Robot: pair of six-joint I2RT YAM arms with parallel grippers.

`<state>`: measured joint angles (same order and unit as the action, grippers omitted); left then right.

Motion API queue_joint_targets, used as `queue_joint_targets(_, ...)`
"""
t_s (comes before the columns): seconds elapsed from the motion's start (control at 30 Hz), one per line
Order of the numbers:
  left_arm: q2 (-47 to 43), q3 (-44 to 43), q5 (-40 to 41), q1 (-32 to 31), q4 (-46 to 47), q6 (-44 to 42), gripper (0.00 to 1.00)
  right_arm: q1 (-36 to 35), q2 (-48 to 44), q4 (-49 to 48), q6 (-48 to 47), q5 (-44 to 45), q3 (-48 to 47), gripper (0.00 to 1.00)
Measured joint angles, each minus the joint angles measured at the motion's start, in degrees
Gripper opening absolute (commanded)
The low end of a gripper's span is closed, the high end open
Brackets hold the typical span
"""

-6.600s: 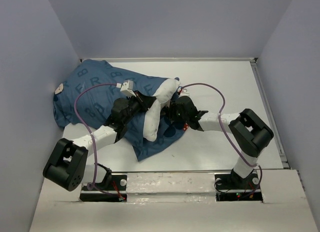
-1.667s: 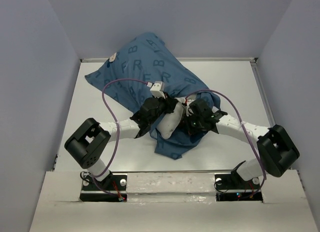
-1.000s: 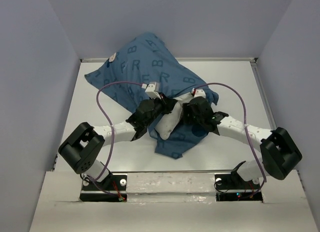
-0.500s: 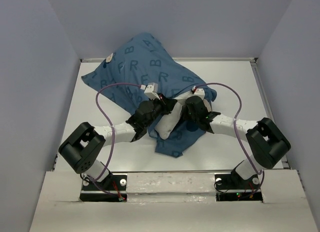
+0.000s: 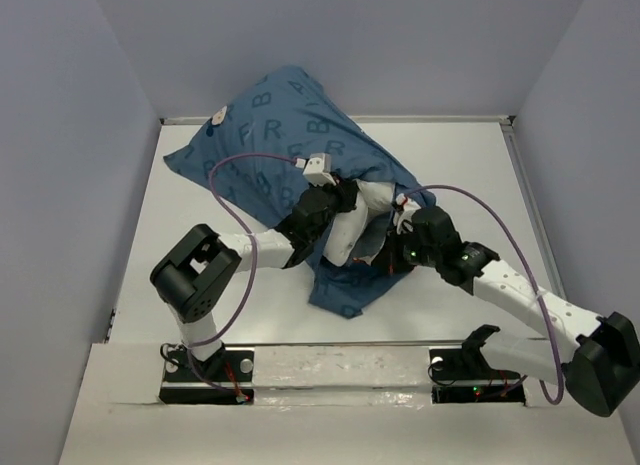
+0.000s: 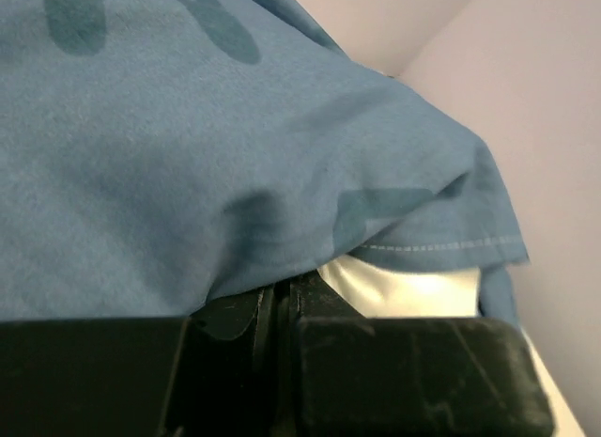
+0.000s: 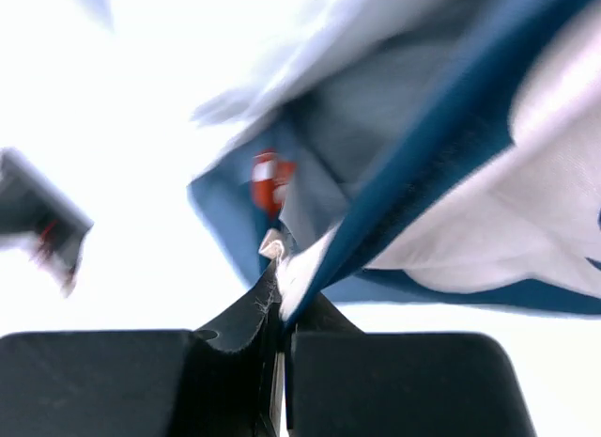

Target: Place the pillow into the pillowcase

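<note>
The blue pillowcase (image 5: pixel 290 125) with darker letters covers most of the white pillow (image 5: pixel 352 225), whose bare end sticks out of the case's mouth between my two grippers. My left gripper (image 5: pixel 335 197) is shut on the pillowcase at the upper edge of the mouth; in the left wrist view blue cloth (image 6: pixel 235 174) runs between its closed fingers (image 6: pixel 376 371) with white pillow (image 6: pixel 413 291) just behind. My right gripper (image 5: pixel 405 230) is shut on the pillowcase's hem (image 7: pixel 404 202) at the right side of the mouth, fingers (image 7: pixel 235 315) pinching the blue edge.
The stuffed end leans against the back wall (image 5: pixel 330 45) a little left of the table's centre. A loose flap of pillowcase (image 5: pixel 345 290) lies on the white table (image 5: pixel 470 165) toward the near edge. Grey walls stand on both sides.
Over the last second my right arm swung out rightward and its gripper pulled back toward me, stretching the hem. My left gripper shifted right. The pillow bundle stayed raised against the back wall.
</note>
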<state>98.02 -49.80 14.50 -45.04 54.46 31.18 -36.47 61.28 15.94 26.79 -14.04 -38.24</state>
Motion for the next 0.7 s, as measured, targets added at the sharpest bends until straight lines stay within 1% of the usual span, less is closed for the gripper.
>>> queue_joint_targets(0.1,4.0,-2.9,1.7,0.0,1.1,-2.9,0.00,0.0,-3.5,6.6,-2.5,-6.7,-4.5,0.00)
queue_joint_targets(0.13,5.4,-4.2,2.2,0.0,1.4,-4.1,0.00,0.2,-5.1,9.6,-3.6,-8.2,-7.7,0.00)
queue_joint_targets(0.2,7.2,-6.0,2.7,0.0,2.2,-6.0,0.00,0.4,-6.7,12.8,-5.5,-9.7,-13.2,0.00)
queue_joint_targets(0.33,7.5,-7.5,2.6,0.0,3.5,-8.4,0.00,0.8,-7.2,18.3,-8.9,-12.5,-23.0,0.00)
queue_joint_targets(0.43,7.5,-10.0,0.8,0.0,3.5,-9.6,0.00,0.9,-6.0,21.1,-11.1,-16.2,-25.0,0.00)
queue_joint_targets(0.57,8.2,-12.6,-1.3,0.0,1.3,-10.8,0.00,0.9,-4.3,23.2,-12.0,-18.3,-25.0,0.00)
queue_joint_targets(0.67,8.1,-11.3,-3.1,-0.4,0.5,-10.5,0.00,0.9,-3.7,23.3,-11.4,-16.2,-26.2,0.00)
queue_joint_targets(0.7,7.6,-10.0,-3.4,-0.7,0.6,-10.3,0.00,0.8,-3.0,23.6,-10.8,-12.5,-27.8,0.00)
